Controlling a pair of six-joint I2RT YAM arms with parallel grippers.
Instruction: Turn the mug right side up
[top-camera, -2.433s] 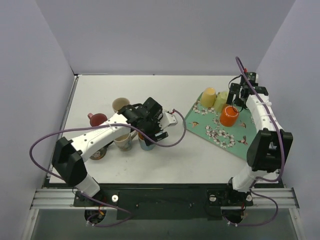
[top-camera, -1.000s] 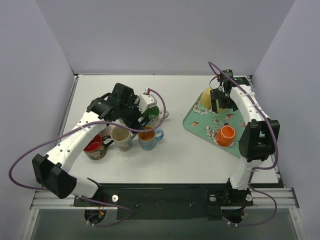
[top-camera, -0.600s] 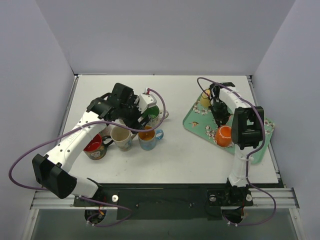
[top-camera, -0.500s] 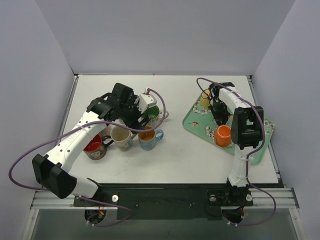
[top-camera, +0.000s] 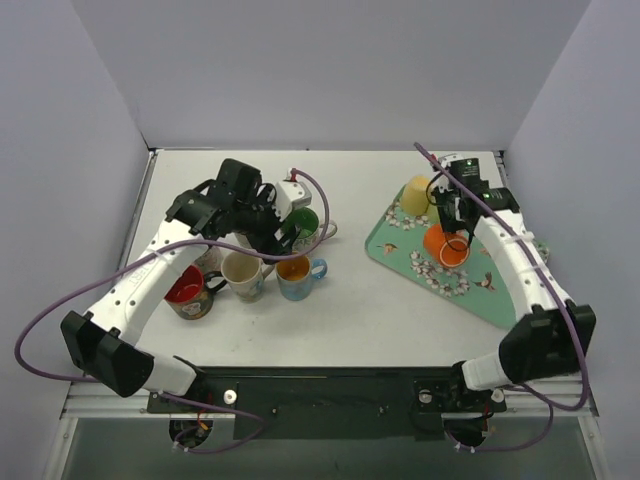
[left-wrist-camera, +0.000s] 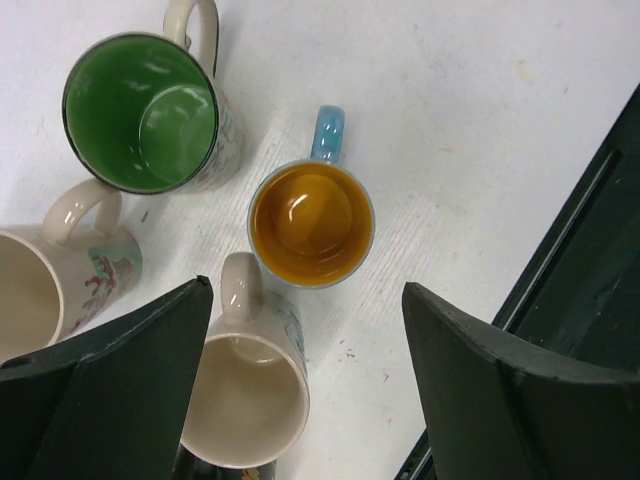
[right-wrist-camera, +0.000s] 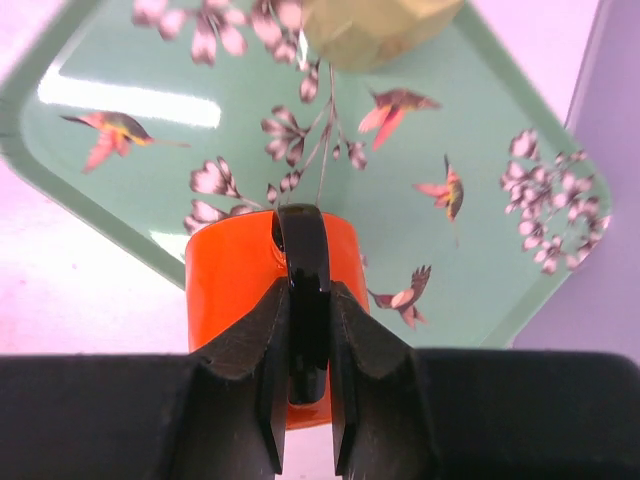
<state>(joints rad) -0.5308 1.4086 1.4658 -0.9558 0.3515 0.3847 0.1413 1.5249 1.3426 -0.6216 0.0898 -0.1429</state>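
Your orange mug (top-camera: 438, 240) (right-wrist-camera: 235, 280) sits over the floral green tray (top-camera: 480, 285) (right-wrist-camera: 150, 150), near its left edge, just in front of an upside-down yellow cup (top-camera: 417, 195) (right-wrist-camera: 375, 25). Can't tell if it rests on the tray or hangs above it; its opening isn't visible in the wrist view. Your right hand (top-camera: 455, 232) (right-wrist-camera: 303, 290) is directly on it from above, fingers pressed together and pinching a thin dark strip at the mug's side, prob. the handle. The R arm reaches fwd along the tray's right side, wrist bent down and inward.

Your left hand (top-camera: 285, 228) (left-wrist-camera: 307, 290) is spread wide, pointing down over the mug cluster on the surface, above a blue mug w/ orange inside (top-camera: 293, 270) (left-wrist-camera: 310, 222).
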